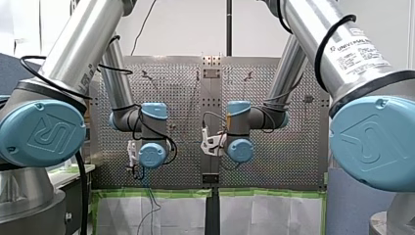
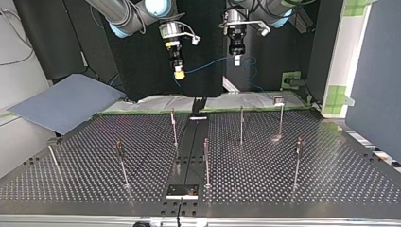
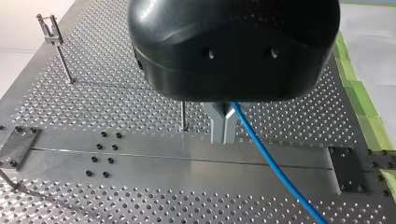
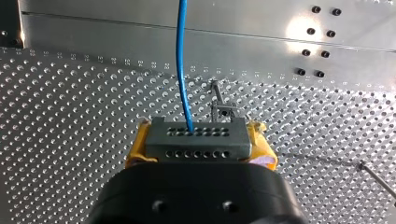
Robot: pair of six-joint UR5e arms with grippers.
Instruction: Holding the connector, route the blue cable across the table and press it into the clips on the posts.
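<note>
In the right wrist view my right gripper (image 4: 198, 140) is shut on a grey connector (image 4: 196, 148), with yellow pads on both of its sides. The blue cable (image 4: 181, 60) leaves the connector's face and runs ahead over the table. In the left wrist view my left gripper (image 3: 223, 135) has its metal fingers shut on the blue cable (image 3: 275, 168), which trails off past them. In the top view both grippers hang above the table's far edge, my right gripper (image 2: 178, 71) at the left and my left gripper (image 2: 236, 59) at the right. The cable (image 2: 208, 65) sags between them.
Several thin posts with clips stand on the perforated table (image 2: 331, 170), among them one (image 2: 174, 127) beneath my right gripper and another (image 2: 241, 124) beneath my left. A blue-grey board (image 2: 61, 101) lies off the table at the top view's left. A black plate (image 2: 182, 190) sits at the near edge.
</note>
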